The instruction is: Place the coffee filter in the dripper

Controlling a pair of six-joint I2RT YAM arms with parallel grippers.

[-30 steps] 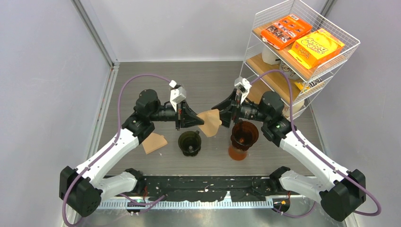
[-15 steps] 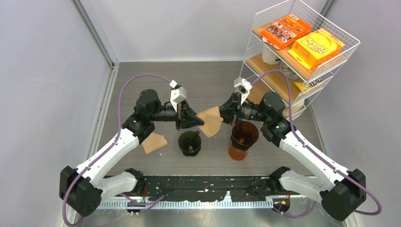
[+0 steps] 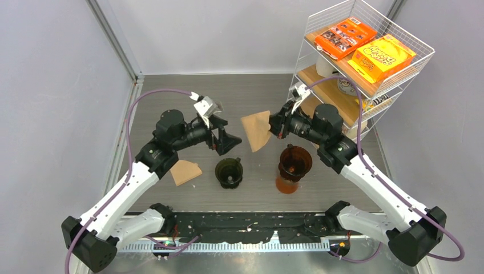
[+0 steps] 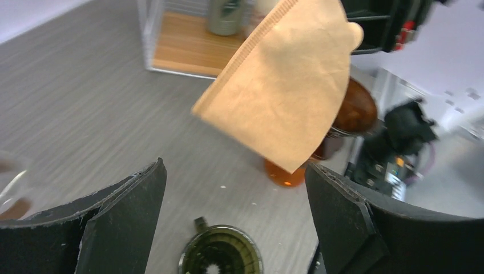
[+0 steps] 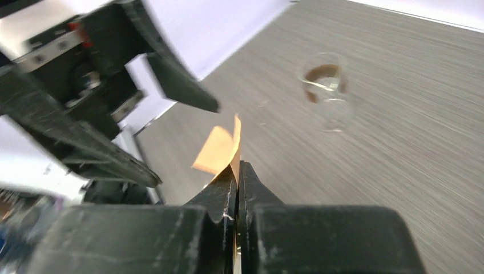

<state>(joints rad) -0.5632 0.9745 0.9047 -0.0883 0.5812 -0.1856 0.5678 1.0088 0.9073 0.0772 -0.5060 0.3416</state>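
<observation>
A brown paper coffee filter (image 3: 257, 130) hangs in the air over the middle of the table, pinched at its right edge by my right gripper (image 3: 277, 124), which is shut on it. In the right wrist view the filter (image 5: 220, 149) sticks out past the closed fingertips of that gripper (image 5: 237, 166). My left gripper (image 3: 226, 140) stands open just left of the filter, apart from it. From the left wrist the filter (image 4: 285, 85) floats ahead of the spread left gripper (image 4: 234, 171). A dark green dripper (image 3: 229, 171) sits on the table below; its rim (image 4: 220, 258) shows between the fingers.
An amber dripper (image 3: 294, 161) stands on an orange cup right of the green one. A second brown filter (image 3: 185, 172) lies flat by the left arm. A clear glass (image 5: 328, 91) stands on the table. A white wire rack (image 3: 365, 63) with orange boxes fills the back right.
The left gripper opened, let go of the filter and drew back to the left. The right gripper shut on the filter's right edge and carried it up and slightly back.
</observation>
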